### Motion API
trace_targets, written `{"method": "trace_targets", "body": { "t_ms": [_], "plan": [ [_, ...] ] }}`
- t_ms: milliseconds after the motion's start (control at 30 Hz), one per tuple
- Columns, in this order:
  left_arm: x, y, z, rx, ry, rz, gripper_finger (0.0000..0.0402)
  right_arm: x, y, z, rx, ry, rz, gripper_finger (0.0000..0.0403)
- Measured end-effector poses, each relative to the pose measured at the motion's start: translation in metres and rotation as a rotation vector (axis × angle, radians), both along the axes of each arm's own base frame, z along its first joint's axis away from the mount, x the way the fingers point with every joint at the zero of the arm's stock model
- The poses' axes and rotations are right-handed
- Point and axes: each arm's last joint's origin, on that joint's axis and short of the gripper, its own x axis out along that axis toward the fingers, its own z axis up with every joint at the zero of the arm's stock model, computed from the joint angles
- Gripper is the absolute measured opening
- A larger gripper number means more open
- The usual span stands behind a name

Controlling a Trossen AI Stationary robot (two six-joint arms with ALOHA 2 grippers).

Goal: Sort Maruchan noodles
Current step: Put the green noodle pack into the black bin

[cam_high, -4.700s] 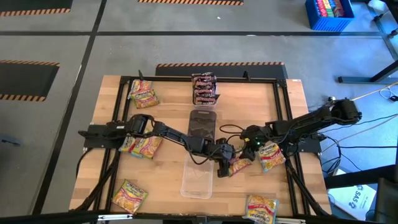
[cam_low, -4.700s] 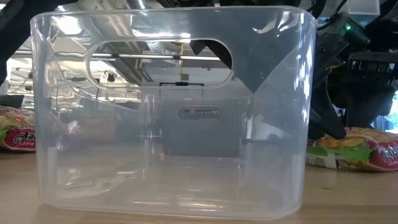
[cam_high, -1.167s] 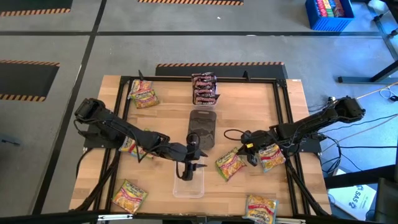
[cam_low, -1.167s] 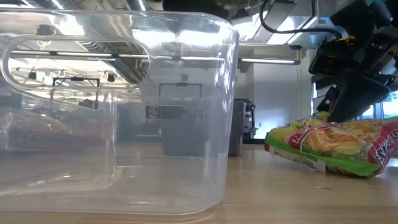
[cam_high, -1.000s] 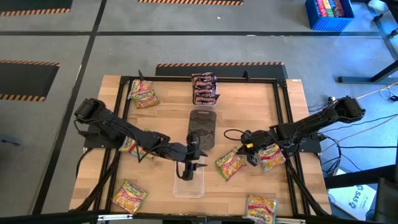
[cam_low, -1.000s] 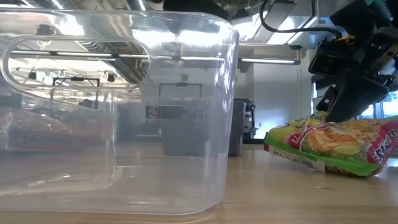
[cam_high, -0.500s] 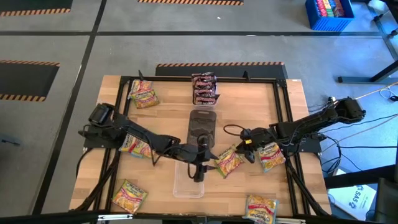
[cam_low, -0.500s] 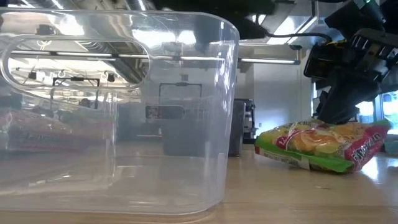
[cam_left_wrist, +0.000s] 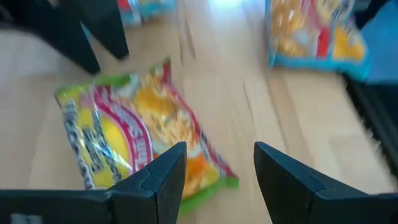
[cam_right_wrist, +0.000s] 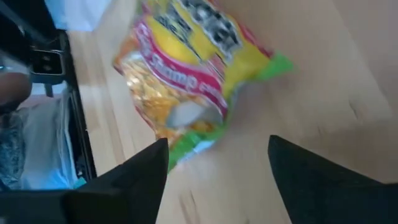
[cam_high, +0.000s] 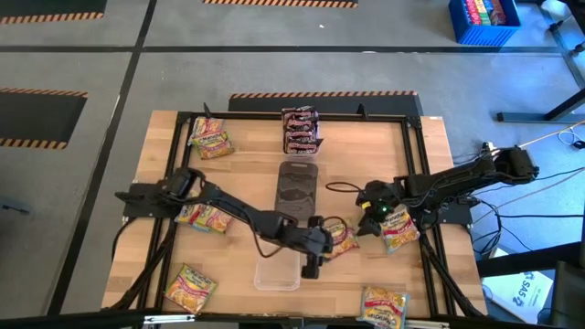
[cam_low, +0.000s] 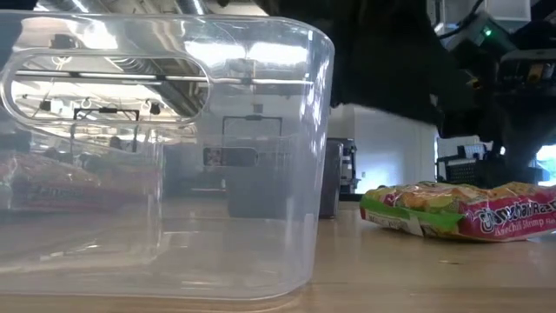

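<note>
The left gripper (cam_high: 313,260) hangs low over the middle of the table (cam_high: 247,155), its fingers (cam_left_wrist: 163,176) parted with nothing between them. Just ahead of those fingers, reaching partly under their tips, a green-edged noodle packet (cam_high: 342,238) lies flat on the wood; in the left wrist view the same packet (cam_left_wrist: 137,140) shows its yellow, pink and orange print. Beside the fingers, on the side away from the packet, stands a clear plastic tray (cam_high: 277,270), which fills most of the low view (cam_low: 165,148).

The right gripper (cam_high: 370,212) is on the far side of that packet from the left fingers, with its own fingers (cam_right_wrist: 121,183) spread wide and holding nothing. The packet (cam_right_wrist: 193,68) lies just beyond their tips, not touched. Behind the right fingers a second packet (cam_high: 398,227) rests by the table's frame.

More packets lie apart from both sets of fingers: two (cam_high: 203,217) under the left arm, one (cam_high: 210,139) at a far corner, two (cam_high: 190,286) (cam_high: 384,304) along the near edge. A dark grey lid (cam_high: 297,190) lies past the tray, and beyond it a tray of dark brown-red packets (cam_high: 300,131)
</note>
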Motion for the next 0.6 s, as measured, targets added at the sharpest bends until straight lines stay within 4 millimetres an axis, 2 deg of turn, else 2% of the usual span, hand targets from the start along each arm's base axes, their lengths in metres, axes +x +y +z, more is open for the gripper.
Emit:
{"method": "trace_targets", "body": {
  "t_ms": [233, 400, 600],
  "plan": [
    [-0.001, -0.004, -0.005, 0.024, 0.103, 0.002, 0.0182, -0.001, 0.0, 0.001, 0.013, 0.021, -0.037, 0.026],
    [-0.001, -0.005, -0.006, 0.021, 0.107, -0.005, 0.0182, 0.001, -0.004, 0.0, -0.081, 0.02, -0.153, 0.026],
    [0.0, -0.004, -0.005, 0.018, 0.094, 0.004, 0.0182, 0.001, 0.006, 0.0, -0.007, 0.042, -0.142, 0.026]
  ]
}}
